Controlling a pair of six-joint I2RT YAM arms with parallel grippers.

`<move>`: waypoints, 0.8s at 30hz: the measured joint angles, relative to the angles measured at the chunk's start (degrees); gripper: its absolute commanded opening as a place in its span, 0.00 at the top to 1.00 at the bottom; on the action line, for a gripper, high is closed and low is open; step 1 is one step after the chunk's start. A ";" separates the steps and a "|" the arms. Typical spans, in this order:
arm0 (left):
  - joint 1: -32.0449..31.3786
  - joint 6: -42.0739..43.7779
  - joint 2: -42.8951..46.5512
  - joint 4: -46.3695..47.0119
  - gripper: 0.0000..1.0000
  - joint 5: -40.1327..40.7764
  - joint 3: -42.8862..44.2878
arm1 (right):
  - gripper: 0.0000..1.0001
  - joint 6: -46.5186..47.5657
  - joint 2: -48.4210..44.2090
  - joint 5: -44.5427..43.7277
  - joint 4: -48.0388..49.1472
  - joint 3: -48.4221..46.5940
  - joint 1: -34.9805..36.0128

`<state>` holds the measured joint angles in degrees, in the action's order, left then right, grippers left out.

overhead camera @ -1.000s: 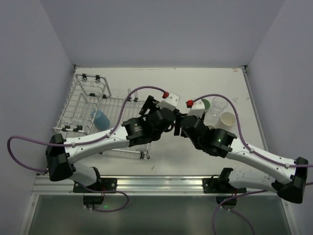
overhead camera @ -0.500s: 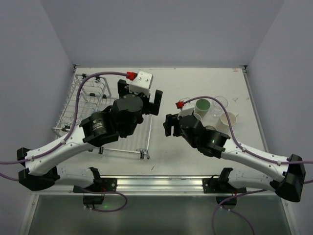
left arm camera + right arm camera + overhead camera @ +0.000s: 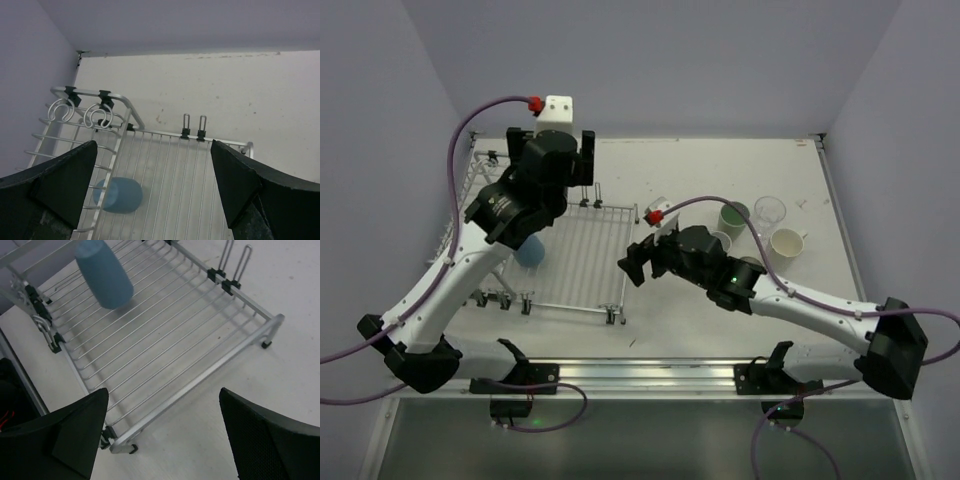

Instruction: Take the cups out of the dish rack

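The silver wire dish rack [image 3: 582,262] stands on the left of the table. One blue cup [image 3: 530,251] lies on its side in it, against the basket end. My left gripper [image 3: 553,152] hovers high over the rack's far end. Its fingers [image 3: 66,184] are open and empty, with the blue cup [image 3: 118,195] and the rack [image 3: 175,160] below them. My right gripper [image 3: 638,260] is open and empty beside the rack's right edge [image 3: 200,372], and the blue cup [image 3: 104,275] lies far across the wires. A pale green cup [image 3: 733,217], a clear cup [image 3: 769,212] and a cream cup [image 3: 786,245] stand upright on the table at right.
Another small cup [image 3: 721,240] stands partly hidden behind my right arm. Upright prongs [image 3: 193,127] rise at the rack's far edge. Purple cables loop over both arms. Side walls close in the table at left and right.
My left arm has swung left and risen over the rack's far end, and its jaws have spread wider. My right gripper has moved left from the standing cups to the rack's right edge and opened wider.
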<state>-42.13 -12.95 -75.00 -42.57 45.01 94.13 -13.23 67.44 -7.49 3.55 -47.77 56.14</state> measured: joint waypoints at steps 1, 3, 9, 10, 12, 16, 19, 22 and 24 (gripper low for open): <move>1.64 -0.02 -0.31 -0.28 0.00 -0.46 0.28 | 0.04 0.87 2.12 2.03 1.44 -0.68 0.00; 5.11 0.00 -0.72 -0.94 0.00 -1.77 0.35 | 0.01 2.82 6.47 5.53 3.69 -2.64 0.02; 14.43 -0.72 -0.39 -1.33 0.00 -7.50 -1.38 | 0.01 9.44 22.27 11.61 8.20 -15.89 1.36; 15.32 -1.03 0.28 -0.76 0.00 -8.41 -2.84 | 0.01 10.25 24.48 11.96 8.57 -18.16 1.49; 16.35 -1.53 2.10 -0.31 0.00 -10.32 -6.08 | 0.01 12.24 29.57 13.25 9.44 -23.30 1.92; 17.27 -2.19 4.83 0.11 0.00 -12.17 -9.29 | 0.01 16.22 37.66 14.99 9.75 -31.67 2.10; 19.02 -2.40 6.34 1.09 0.00 -11.69 -9.84 | 0.01 18.91 41.90 16.50 9.70 -35.80 2.03; 19.63 -2.49 7.45 1.75 0.00 -12.15 -9.90 | 0.01 20.20 45.68 17.59 9.55 -39.80 1.95; 19.65 -2.51 7.58 1.68 0.00 -12.55 -9.94 | 0.01 20.46 48.13 17.90 9.57 -42.07 1.99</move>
<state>-22.48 -15.46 -67.42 -40.88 32.47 84.18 7.22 115.57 10.41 13.13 -89.84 58.13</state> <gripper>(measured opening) 0.997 0.987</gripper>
